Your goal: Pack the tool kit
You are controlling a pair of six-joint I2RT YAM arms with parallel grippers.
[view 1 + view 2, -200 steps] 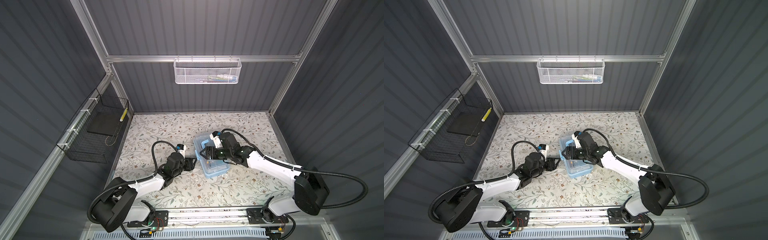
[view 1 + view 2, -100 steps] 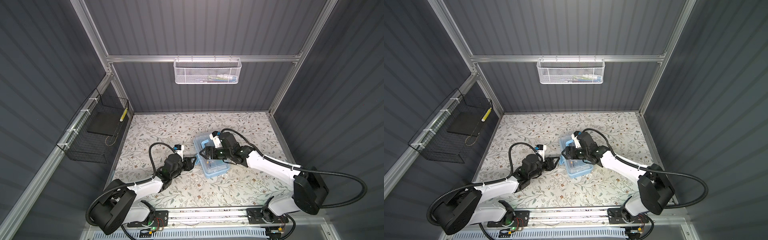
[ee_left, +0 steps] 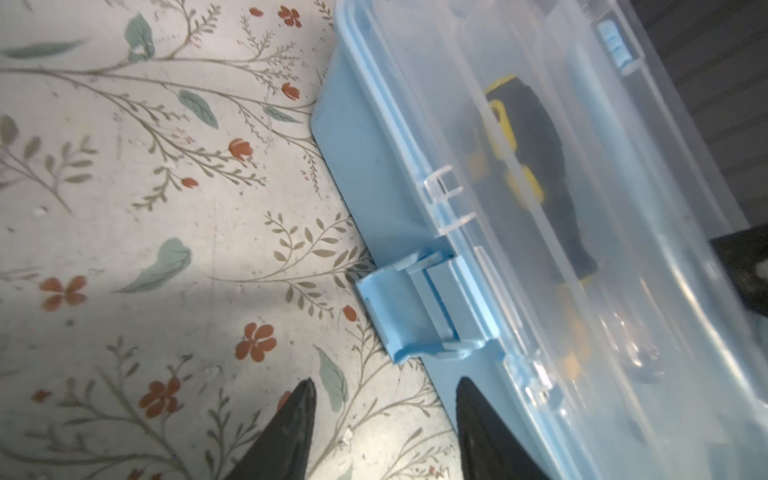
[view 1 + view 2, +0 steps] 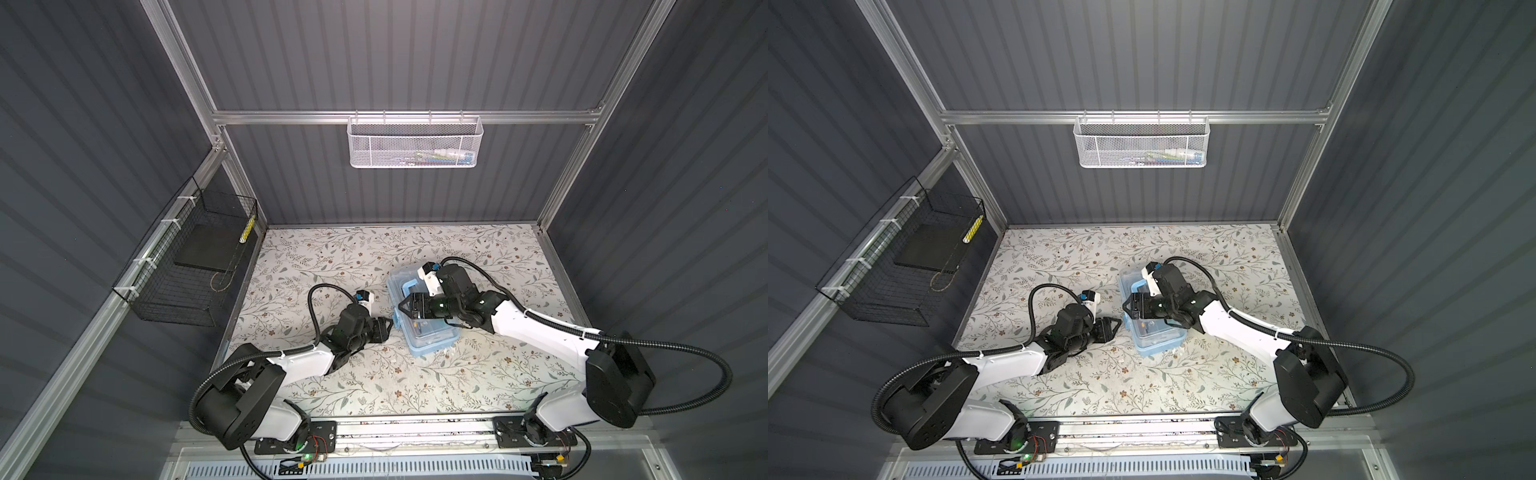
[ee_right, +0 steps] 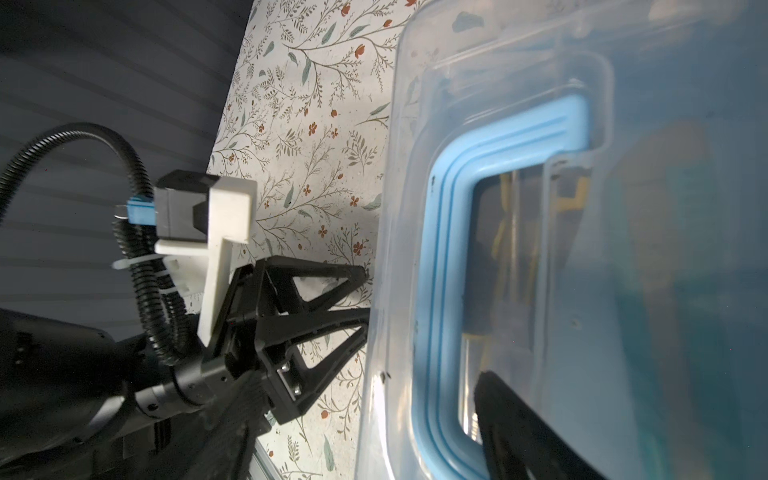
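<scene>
Box (image 4: 432, 341) sat mid-tabletop, tools (image 3: 519, 166) inside, lid (image 3: 590, 257) down. Latch (image 3: 411, 307) looked undone, so fastening probably remained. Left hand (image 3: 386, 384) was open beside it; right hand (image 4: 409, 308) open over the lid.

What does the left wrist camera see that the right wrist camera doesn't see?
Only the left wrist camera shows the blue latch on the tool box's side, with the left fingers spread apart just short of it. Only the right wrist camera shows the blue handle on the clear lid, and the left arm's white camera mount. Both show the box, yellow-marked tools inside it, and the flowery table.
</scene>
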